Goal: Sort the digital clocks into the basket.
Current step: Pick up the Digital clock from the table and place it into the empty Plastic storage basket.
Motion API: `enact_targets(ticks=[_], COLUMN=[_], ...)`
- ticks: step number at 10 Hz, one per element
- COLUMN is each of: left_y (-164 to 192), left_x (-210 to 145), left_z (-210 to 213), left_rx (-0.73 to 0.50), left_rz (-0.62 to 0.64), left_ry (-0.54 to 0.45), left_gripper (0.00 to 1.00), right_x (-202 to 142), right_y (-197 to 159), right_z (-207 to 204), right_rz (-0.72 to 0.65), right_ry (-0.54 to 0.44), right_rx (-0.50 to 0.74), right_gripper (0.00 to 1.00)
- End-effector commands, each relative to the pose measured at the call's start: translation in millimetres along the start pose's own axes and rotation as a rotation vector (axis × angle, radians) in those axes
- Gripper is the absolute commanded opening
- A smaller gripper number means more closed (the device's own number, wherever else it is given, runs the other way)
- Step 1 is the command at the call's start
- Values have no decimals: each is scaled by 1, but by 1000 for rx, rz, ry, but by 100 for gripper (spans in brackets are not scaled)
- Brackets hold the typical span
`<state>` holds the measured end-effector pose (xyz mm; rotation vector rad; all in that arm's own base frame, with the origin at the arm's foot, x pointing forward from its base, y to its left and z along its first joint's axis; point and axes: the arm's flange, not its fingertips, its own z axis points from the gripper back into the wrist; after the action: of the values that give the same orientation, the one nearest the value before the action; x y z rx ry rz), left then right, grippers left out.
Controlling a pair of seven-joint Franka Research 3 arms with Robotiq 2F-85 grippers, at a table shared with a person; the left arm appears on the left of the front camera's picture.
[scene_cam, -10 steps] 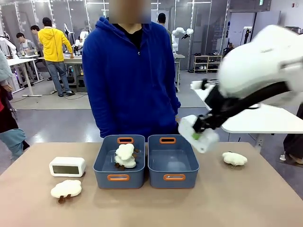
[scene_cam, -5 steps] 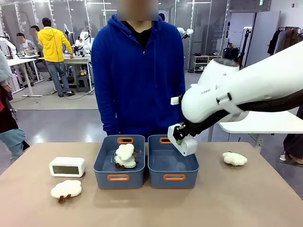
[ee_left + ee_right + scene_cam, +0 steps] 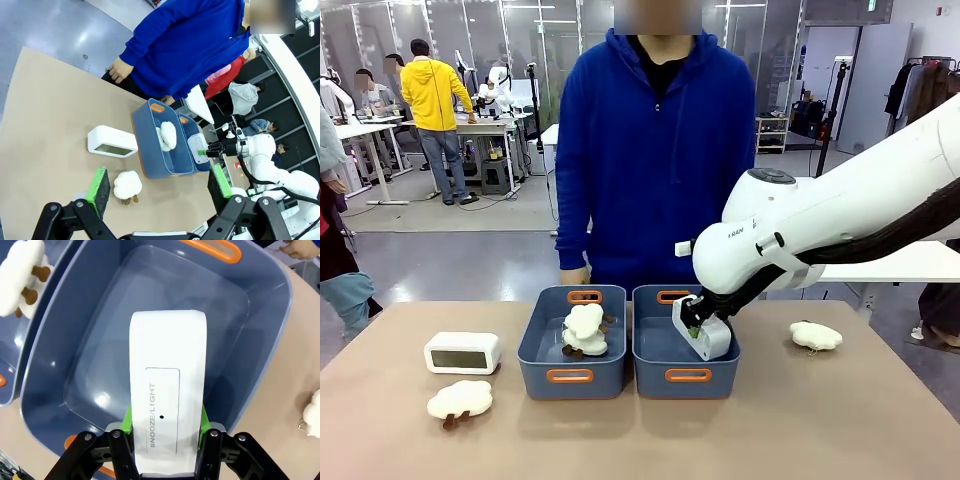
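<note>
My right gripper [image 3: 695, 326] is shut on a white digital clock [image 3: 707, 336], its green pads pressed to the clock's sides [image 3: 167, 390]. The clock hangs tilted inside the right-hand blue-grey basket [image 3: 660, 350], just above its bare floor [image 3: 165, 300]. A second digital clock [image 3: 463, 352] stands on the table at the left, screen facing me, also seen as [image 3: 112, 142]. My left gripper [image 3: 160, 182] hovers high over the table's left side, open with nothing between its fingers.
An identical tub [image 3: 545, 350] to the left holds two cream plush toys [image 3: 585, 330]. More plush toys lie on the table at the front left [image 3: 460, 399] and the right [image 3: 816, 335]. A person in a blue hoodie [image 3: 655, 150] stands at the far edge.
My right arm has swung in from the right and lowered the clock into the right-hand basket. The person has shifted to the right.
</note>
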<state>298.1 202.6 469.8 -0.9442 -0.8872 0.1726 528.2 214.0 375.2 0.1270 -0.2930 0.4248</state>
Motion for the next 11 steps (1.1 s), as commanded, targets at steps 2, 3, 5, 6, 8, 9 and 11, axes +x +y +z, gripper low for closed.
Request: enact_targets(ticks=[2, 3, 5, 6, 8, 9, 11], left_y=[0, 0, 0, 0, 0, 0, 0], left_x=[2, 2, 2, 2, 2, 2, 2], left_z=[0, 0, 0, 0, 0, 0, 0], left_rx=[-21, -21, -21, -21, -21, -21, -21], left_rz=[1, 1, 1, 1, 1, 1, 1], left_ry=[-13, -13, -13, -13, -13, -13, -13], left_gripper=[100, 100, 100, 100, 100, 100, 100], right_x=[0, -1, -2, -5, 1, 1, 1], right_y=[9, 10, 12, 16, 10, 10, 10], right_z=[0, 1, 5, 8, 3, 3, 3], right_rz=[-34, -32, -32, -15, 1, 1, 1], right_ry=[-10, -7, -15, -6, -5, -5, -5], right_rx=[-5, 0, 10, 14, 7, 7, 7], right_gripper=[71, 82, 100, 100, 100, 100, 100])
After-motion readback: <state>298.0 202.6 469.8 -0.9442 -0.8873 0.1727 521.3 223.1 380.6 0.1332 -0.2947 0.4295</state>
